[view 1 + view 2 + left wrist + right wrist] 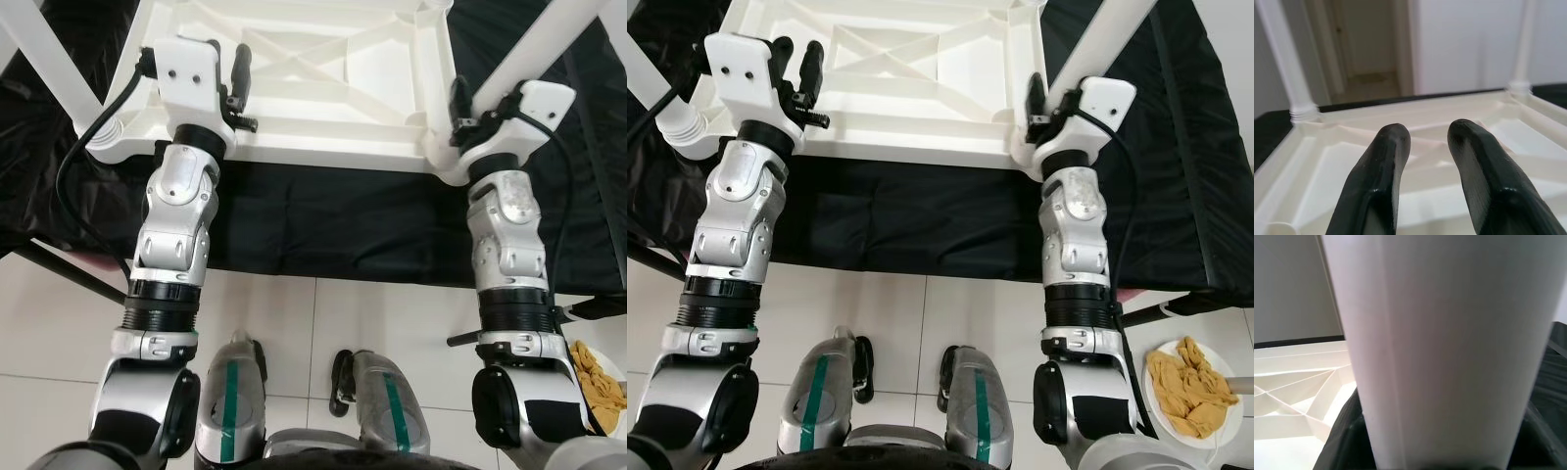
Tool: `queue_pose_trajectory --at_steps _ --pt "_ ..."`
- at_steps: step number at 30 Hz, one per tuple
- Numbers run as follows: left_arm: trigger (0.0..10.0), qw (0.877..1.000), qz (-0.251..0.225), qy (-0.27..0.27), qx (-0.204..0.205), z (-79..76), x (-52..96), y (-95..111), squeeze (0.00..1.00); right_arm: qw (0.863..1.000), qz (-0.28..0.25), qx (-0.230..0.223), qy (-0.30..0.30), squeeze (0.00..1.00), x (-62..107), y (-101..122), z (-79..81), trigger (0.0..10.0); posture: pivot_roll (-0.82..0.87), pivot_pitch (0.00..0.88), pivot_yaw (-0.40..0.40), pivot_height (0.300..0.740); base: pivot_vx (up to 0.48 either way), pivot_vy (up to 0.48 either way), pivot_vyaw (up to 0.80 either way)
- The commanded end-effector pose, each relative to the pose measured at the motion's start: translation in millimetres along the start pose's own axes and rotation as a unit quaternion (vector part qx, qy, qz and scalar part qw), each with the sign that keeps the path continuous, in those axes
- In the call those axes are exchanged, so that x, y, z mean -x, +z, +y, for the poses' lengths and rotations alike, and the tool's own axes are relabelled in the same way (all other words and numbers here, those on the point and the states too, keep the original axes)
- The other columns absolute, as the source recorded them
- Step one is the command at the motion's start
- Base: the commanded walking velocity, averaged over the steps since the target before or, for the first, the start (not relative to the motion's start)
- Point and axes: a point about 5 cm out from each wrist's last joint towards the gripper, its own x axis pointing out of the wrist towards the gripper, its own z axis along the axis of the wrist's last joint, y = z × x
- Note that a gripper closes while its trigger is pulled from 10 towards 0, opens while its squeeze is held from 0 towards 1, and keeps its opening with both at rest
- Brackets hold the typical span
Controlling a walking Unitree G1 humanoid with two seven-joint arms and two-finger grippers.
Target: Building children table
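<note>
A white plastic children's table lies upside down on a black cloth, ribbed underside up. White legs stand in its corners. My right gripper is at the near right corner, shut on the table leg; that leg stands between black fingers in the right wrist view. My left gripper hovers over the underside near the near left corner, open with nothing between its fingertips. The near left leg rises beside it. Two far legs show beyond the left gripper.
The black cloth covers a low surface with its front edge facing me. White tiled floor lies below, with my feet on it. A plate of yellow pieces sits on the floor at the right. A black bar slants at the left.
</note>
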Motion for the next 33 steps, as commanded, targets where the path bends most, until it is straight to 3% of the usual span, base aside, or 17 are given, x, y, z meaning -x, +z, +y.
queue_pose_trajectory --at_steps 1,8,15,23,33 --pt "10.0 1.000 0.007 -0.024 -0.007 -9.6 3.5 -4 0.00 1.000 -0.003 -0.002 -0.001 0.00 -3.1 4 -0.5 10.0 0.01 0.016 -0.016 0.740 0.000 0.000 0.00" --pt "10.0 1.000 -0.001 -0.028 -0.008 -10.4 4.0 2 0.00 1.000 0.010 -0.010 -0.013 0.00 -4.6 0 -6.8 10.0 0.03 0.003 -0.026 0.740 0.000 0.000 0.00" --pt "10.0 0.999 -0.009 -0.030 -0.024 -5.2 7.3 8 0.00 0.998 0.027 -0.051 -0.032 0.00 -7.4 -5 -9.2 10.0 0.06 0.007 -0.026 0.740 0.000 0.000 0.00" --pt "10.0 0.996 -0.024 -0.078 -0.037 -11.4 14.9 15 0.00 0.995 0.039 -0.071 -0.059 0.00 -12.9 -8 -15.6 10.0 0.09 0.010 -0.052 0.740 0.000 0.000 0.00" --pt "10.0 0.996 -0.024 -0.088 -0.020 -13.0 16.3 20 0.00 0.992 0.058 -0.077 -0.081 0.00 -17.9 -12 -22.3 10.0 0.10 0.010 -0.063 0.740 0.000 0.000 0.00"
